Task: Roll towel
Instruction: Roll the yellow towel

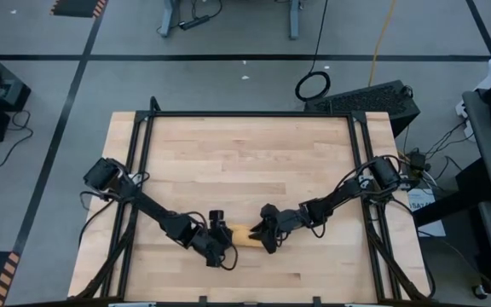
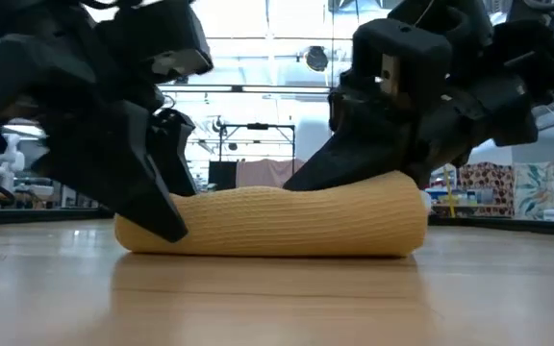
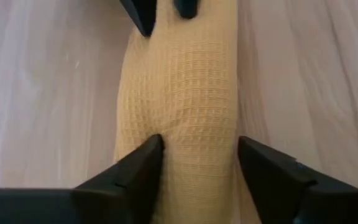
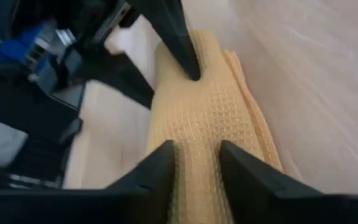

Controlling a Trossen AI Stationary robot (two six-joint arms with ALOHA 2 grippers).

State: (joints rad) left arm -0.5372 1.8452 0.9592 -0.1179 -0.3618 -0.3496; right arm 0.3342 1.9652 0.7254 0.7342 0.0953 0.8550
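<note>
On desk (image 1: 245,162) front: rolled towel (image 1: 244,234) betw both claws; L claw (image 1: 220,241) straddling one end, R claw (image 1: 262,236) opening over other

The towel (image 2: 277,223) is mustard-yellow waffle-weave cloth, rolled into a thick cylinder lying on its side on the wooden bench (image 1: 245,162), near the front edge at mid-width. Its long axis runs left to right. In the right wrist view a looser layered edge shows along one side.
</note>
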